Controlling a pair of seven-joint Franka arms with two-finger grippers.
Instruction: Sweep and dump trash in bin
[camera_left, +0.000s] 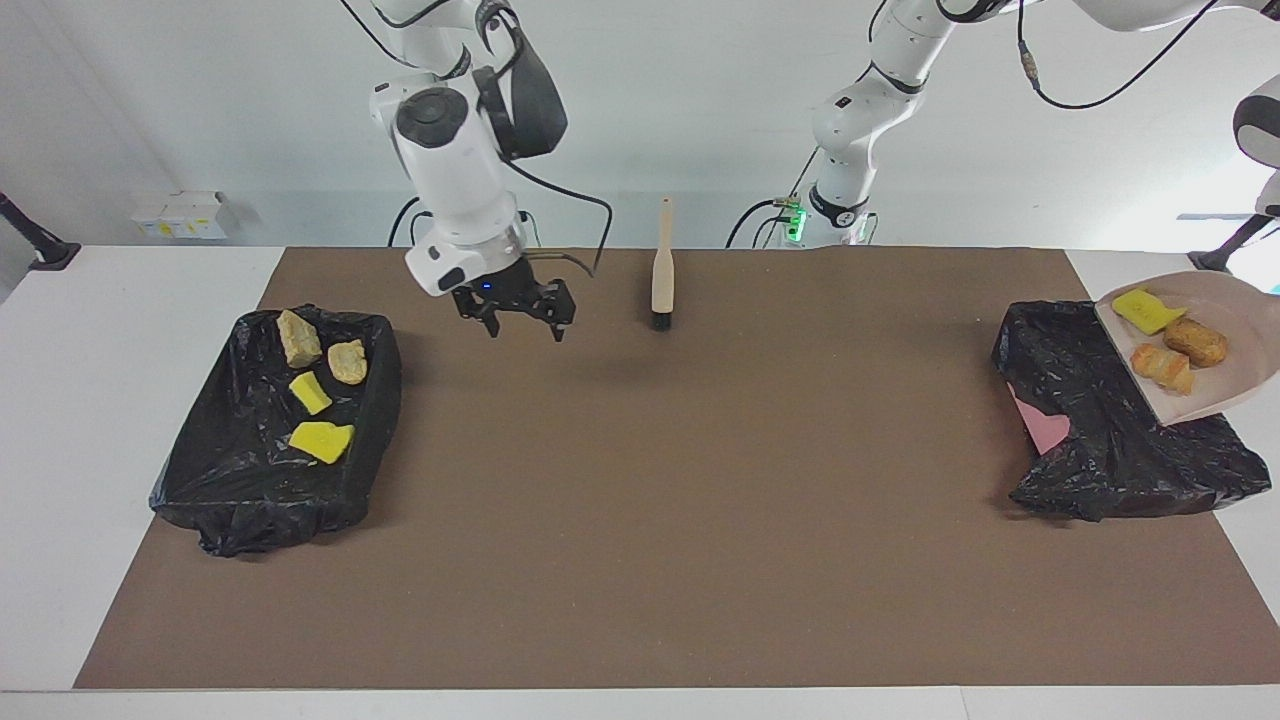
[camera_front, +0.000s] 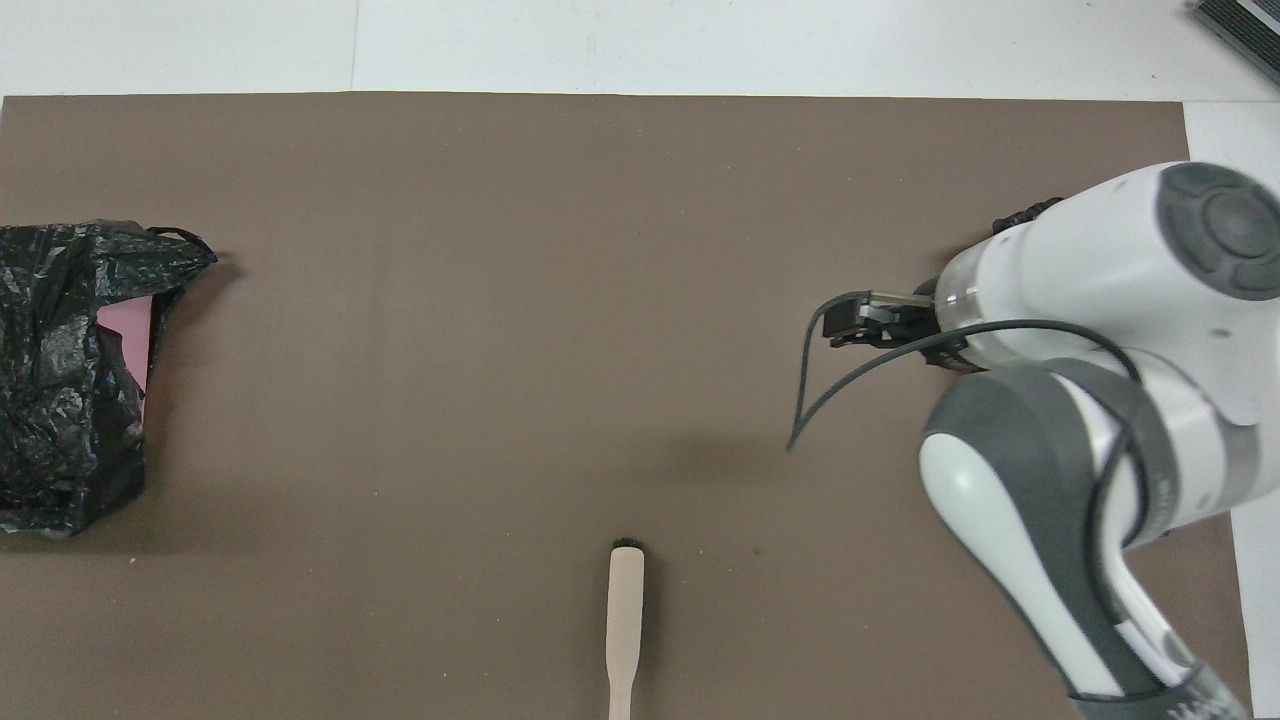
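Observation:
My right gripper (camera_left: 525, 328) (camera_front: 846, 325) hangs open and empty over the mat, between the brush and the black-lined tray (camera_left: 200, 470). In that tray lie two tan trash chunks (camera_left: 298, 338) and two yellow sponge pieces (camera_left: 320, 440). The beige brush (camera_left: 661, 270) (camera_front: 624, 610) rests at the mat's edge nearest the robots, bristles pointing away from them. At the left arm's end the beige dustpan (camera_left: 1215, 395) is up in the air over the black-bagged bin (camera_left: 1130, 450) (camera_front: 60, 400). It carries a yellow sponge (camera_left: 1148, 309) and two orange-brown lumps (camera_left: 1162, 367). Its handle and my left gripper are out of view.
A brown mat (camera_left: 700, 520) covers most of the white table. A pink patch (camera_left: 1045, 430) shows inside the bin's bag. In the overhead view my right arm (camera_front: 1100, 400) hides the tray. A small white box (camera_left: 180, 213) sits at the table's corner.

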